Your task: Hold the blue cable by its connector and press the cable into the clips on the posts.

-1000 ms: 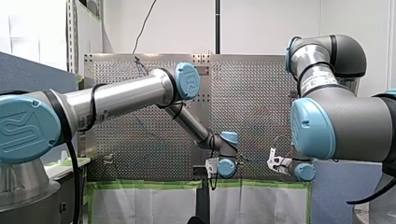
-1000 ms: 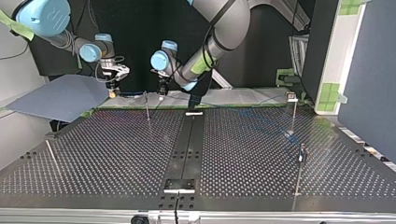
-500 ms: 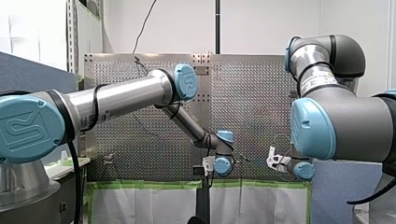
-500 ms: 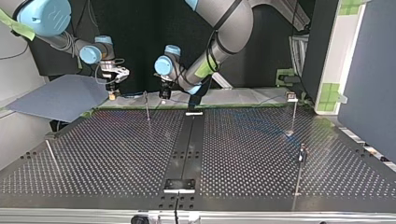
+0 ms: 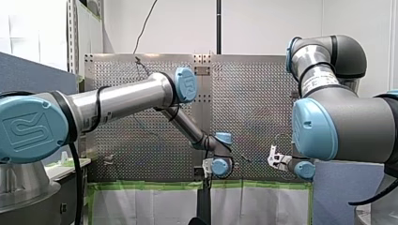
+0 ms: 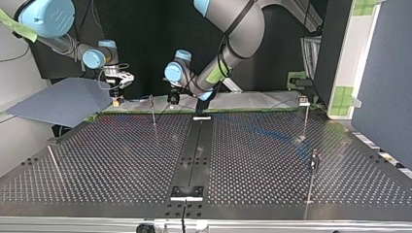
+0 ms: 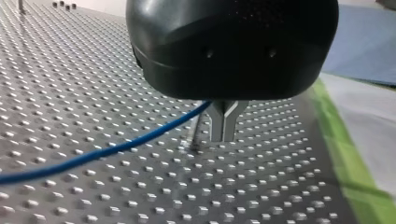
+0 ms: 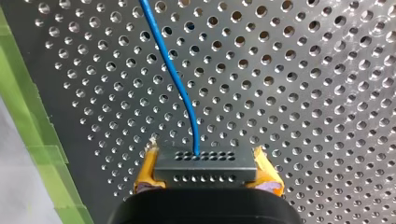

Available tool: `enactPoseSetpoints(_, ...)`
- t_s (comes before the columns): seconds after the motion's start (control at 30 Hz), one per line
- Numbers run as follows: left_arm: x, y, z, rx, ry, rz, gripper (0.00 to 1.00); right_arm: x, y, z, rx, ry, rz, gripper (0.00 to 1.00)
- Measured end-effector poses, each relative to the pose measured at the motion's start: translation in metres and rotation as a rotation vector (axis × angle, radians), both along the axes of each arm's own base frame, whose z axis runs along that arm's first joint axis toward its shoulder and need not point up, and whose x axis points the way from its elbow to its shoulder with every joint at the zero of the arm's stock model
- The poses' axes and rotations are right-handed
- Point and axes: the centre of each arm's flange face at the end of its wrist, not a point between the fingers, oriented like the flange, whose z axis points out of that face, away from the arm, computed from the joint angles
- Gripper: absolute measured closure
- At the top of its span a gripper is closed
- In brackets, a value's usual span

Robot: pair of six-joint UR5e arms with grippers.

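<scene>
- Two arms worked at one perforated table (image 6: 121, 160). The top view showed one blue cable (image 7: 107, 151), one connector (image 8: 205, 161) and four thin posts (image 6: 305, 126).
- My right gripper (image 8: 205, 176) was clamped on the grey metal connector, with its yellow pads (image 8: 145, 173) pressing the connector's two ends. The cable left the middle of the connector's face and ran ahead of the gripper over the perforated surface.
- In the top view that gripper hung at the table's far edge, close to the far left corner.
- My left gripper (image 7: 223, 136) had its metal fingers (image 7: 217, 121) drawn together, tips touching, and gripped the cable at their root just under the black body. From there the cable sloped away to one side, raised off the surface.
- It hung along the same far edge, between my right gripper and the black centre strip (image 6: 197, 145).
- The nearest post (image 6: 153, 110) stood between the two grippers, a little in from the far edge. In the left wrist view it rose just beside the fingers, and I could not tell whether the cable touched it.
- A second post (image 6: 304, 119) with a pale clip (image 6: 303, 100) on top stood near the far right corner. A third post (image 6: 311, 184) with a dark clip (image 6: 315, 156) stood by the right edge, and a fourth post (image 6: 54, 165) by the left edge.
- Green tape (image 7: 345, 154) lined the far edge, and a blue-grey sheet (image 6: 63, 102) lay beyond the far left corner.
</scene>
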Motion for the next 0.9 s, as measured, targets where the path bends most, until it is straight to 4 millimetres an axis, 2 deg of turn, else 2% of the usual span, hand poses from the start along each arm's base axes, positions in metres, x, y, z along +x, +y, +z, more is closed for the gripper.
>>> enactPoseSetpoints(0.17,-0.002,-0.001,-0.021,0.014,0.038,-0.015,1.00,0.000,-0.003,0.001,-0.004,-0.001,0.001,1.00)
enactPoseSetpoints(0.33,-0.009,0.012,-0.052,0.050,0.095,-0.015,1.00,0.001,-0.007,0.003,-0.011,-0.003,0.000,1.00)
enactPoseSetpoints(0.47,-0.009,0.020,-0.060,0.063,0.113,-0.009,1.00,0.001,-0.012,0.006,-0.017,-0.007,-0.001,1.00)
enactPoseSetpoints(0.67,0.002,0.021,-0.051,0.053,0.099,-0.001,1.00,0.000,-0.017,0.009,-0.024,-0.009,-0.002,1.00)
enactPoseSetpoints(0.77,0.007,0.018,-0.038,0.042,0.085,0.000,1.00,0.000,-0.020,0.010,-0.026,-0.009,-0.004,1.00)
enactPoseSetpoints(0.9,0.016,0.013,-0.011,0.016,0.058,0.002,1.00,-0.002,-0.023,0.012,-0.029,-0.015,-0.007,1.00)
